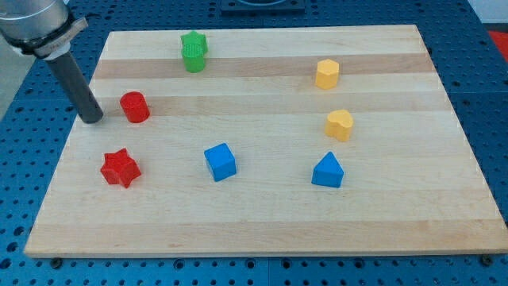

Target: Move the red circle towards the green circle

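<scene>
The red circle (pixel 135 106) sits on the wooden board at the view's left. The green circle (pixel 194 59) stands near the view's top, up and to the right of the red circle, touching a green star (pixel 193 41) just above it. My tip (pixel 93 119) rests on the board just left of the red circle, with a small gap between them.
A red star (pixel 120 168) lies below the red circle. A blue cube (pixel 220 161) and a blue triangle (pixel 328 171) sit lower middle. A yellow hexagon (pixel 327 73) and a yellow heart (pixel 340 125) are at the right. The board's left edge (pixel 73 135) is close to my tip.
</scene>
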Robot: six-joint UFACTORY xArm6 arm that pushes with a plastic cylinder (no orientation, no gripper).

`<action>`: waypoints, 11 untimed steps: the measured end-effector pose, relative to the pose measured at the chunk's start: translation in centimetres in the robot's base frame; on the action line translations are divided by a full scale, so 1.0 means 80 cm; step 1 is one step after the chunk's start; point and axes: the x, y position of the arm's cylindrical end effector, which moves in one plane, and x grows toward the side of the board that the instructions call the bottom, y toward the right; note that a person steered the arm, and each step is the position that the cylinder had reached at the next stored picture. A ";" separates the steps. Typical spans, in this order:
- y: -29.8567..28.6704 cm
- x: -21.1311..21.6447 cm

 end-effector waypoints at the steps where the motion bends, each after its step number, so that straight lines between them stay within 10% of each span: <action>1: 0.022 -0.007; 9: 0.126 0.018; 11: 0.152 -0.059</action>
